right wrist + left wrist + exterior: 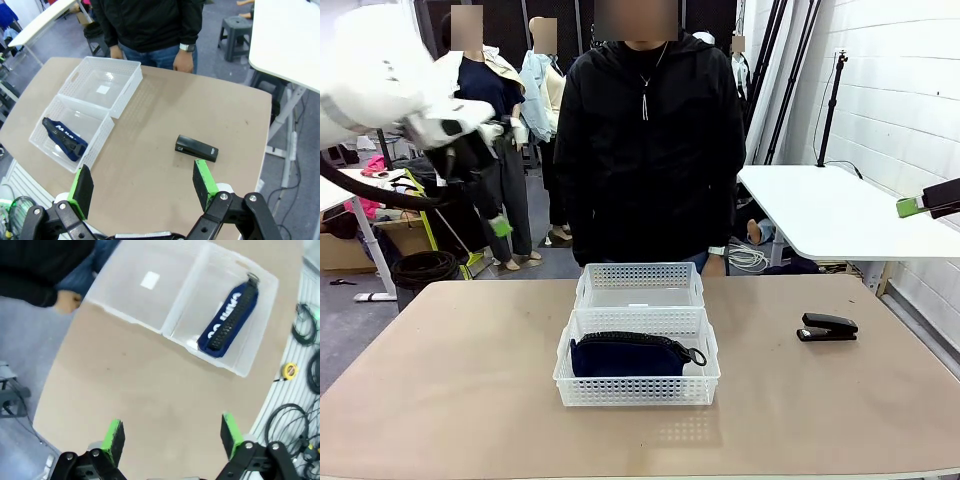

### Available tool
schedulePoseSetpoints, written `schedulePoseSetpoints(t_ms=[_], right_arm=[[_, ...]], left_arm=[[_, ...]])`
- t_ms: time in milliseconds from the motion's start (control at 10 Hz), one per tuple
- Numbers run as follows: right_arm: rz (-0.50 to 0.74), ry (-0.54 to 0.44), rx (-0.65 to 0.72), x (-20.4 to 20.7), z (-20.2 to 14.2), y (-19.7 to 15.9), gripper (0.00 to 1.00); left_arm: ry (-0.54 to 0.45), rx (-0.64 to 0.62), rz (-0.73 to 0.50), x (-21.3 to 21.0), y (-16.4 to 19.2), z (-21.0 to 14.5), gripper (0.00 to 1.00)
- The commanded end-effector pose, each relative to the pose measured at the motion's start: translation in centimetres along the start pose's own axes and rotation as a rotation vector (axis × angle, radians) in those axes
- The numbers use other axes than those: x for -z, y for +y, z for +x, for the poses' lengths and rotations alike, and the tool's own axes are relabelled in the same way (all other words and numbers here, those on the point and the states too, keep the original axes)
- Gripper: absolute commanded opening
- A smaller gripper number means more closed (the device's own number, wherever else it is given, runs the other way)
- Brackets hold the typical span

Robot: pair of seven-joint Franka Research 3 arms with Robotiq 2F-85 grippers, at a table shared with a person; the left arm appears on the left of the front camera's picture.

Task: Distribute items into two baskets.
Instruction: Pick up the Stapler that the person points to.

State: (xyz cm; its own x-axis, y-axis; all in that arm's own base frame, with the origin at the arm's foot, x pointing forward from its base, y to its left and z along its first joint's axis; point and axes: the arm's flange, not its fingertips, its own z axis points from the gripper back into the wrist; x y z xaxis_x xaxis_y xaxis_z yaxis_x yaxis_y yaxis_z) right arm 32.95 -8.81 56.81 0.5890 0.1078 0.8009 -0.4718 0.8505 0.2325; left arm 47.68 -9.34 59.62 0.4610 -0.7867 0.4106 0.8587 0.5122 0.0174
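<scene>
Front cam low across table [470,380]; both wrist cams high overhead, shared: baskets [638,390].

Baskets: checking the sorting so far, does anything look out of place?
Only the small black desk stapler lies loose on the table, right of the white lattice plastic baskets; the far basket is empty. Nothing spilled or damaged.

Pouch [630,355] in near basket [637,392], stapler [827,327] out
Navy pouch sits upright; empty far basket [640,271] touches at 12 o'clock; black stapler sits at 3 o'clock.
</scene>
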Motion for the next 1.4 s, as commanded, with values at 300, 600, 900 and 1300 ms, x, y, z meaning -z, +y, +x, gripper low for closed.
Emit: schedulePoseSetpoints(t_ms=[300, 600, 900, 1300], right_arm=[[0.011, 0.000, 0.002, 0.2, 0.0, 0.0, 1.00], [0.011, 0.000, 0.002, 0.2, 0.0, 0.0, 1.00], [0.011, 0.000, 0.002, 0.2, 0.0, 0.0, 1.00], [0.011, 0.000, 0.002, 0.2, 0.0, 0.0, 1.00]], left_arm=[[-0.293, -0.147, -0.043, -5.8, 1.4, -12.4, 1.00], [-0.384, -0.107, -0.092, -6.9, 3.2, -17.9, 1.00], [-0.448, -0.079, -0.086, -6.9, 4.7, -19.5, 1.00], [-0.444, -0.090, -0.070, -6.8, 4.5, -19.7, 1.00]])
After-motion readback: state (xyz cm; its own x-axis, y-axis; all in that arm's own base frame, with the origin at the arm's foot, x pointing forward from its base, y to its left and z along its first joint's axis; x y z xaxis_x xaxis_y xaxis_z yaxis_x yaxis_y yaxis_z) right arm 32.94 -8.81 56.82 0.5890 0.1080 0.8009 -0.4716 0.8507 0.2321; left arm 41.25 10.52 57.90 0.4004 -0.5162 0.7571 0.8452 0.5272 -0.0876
